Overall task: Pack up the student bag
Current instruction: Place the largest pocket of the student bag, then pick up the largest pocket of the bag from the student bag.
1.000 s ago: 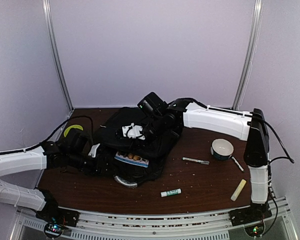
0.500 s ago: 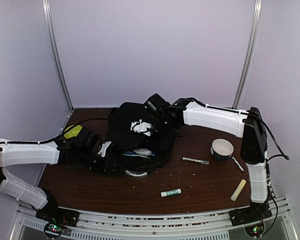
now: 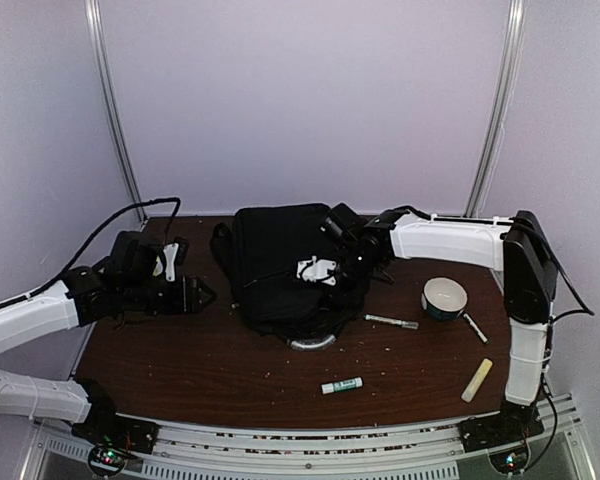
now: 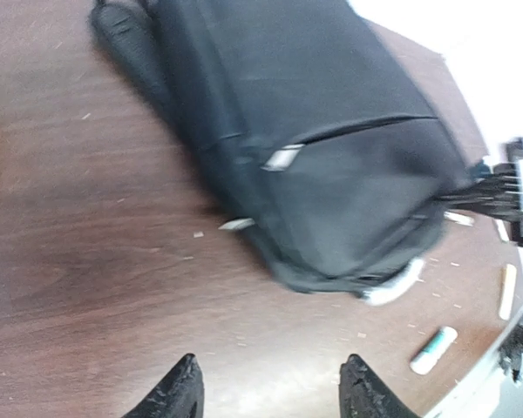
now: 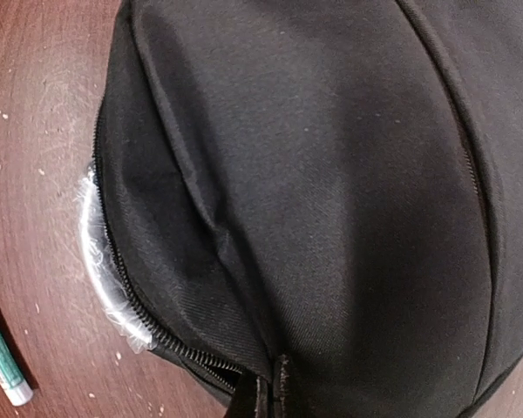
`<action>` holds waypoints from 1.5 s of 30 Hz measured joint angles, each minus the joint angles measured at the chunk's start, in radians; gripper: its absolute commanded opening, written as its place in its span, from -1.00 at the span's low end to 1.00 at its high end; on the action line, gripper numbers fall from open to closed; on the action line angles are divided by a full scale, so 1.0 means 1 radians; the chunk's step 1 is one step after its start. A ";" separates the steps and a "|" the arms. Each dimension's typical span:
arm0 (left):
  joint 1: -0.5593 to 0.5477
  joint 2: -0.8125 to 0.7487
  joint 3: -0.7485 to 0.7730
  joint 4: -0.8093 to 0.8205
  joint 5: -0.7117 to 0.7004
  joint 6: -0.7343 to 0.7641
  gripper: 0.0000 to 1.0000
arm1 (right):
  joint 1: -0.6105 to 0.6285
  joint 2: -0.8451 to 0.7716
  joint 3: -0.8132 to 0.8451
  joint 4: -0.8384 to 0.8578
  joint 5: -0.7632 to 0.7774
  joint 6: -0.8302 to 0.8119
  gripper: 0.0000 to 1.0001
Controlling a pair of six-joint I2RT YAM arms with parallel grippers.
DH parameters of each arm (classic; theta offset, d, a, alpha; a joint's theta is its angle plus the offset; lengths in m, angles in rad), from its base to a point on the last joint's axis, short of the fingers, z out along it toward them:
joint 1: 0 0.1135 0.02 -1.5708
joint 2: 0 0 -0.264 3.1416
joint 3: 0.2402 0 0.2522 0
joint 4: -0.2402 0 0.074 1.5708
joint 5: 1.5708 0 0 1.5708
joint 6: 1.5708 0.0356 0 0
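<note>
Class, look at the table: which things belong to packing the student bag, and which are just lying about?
In the job: student bag; right gripper, pinching its zip.
Lying about, perhaps still to pack: glue stick; pen; shorter pen; round container; cream-coloured stick.

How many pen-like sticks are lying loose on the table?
4: thin pen beside the backpack, short pen by the round tub, green-white marker in front, cream stick front right. The backpack may hide more.
</note>
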 measured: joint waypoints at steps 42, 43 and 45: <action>0.033 0.654 0.053 0.441 0.087 0.526 -1.00 | -0.019 -0.141 -0.054 -0.062 -0.213 0.106 -0.14; 0.033 0.651 0.051 0.441 0.088 0.526 -1.00 | -0.019 -0.117 -0.014 -0.061 -0.218 0.114 -0.14; 0.034 0.632 0.042 0.439 0.088 0.526 -1.00 | -0.019 -0.068 0.066 -0.054 -0.232 0.145 -0.14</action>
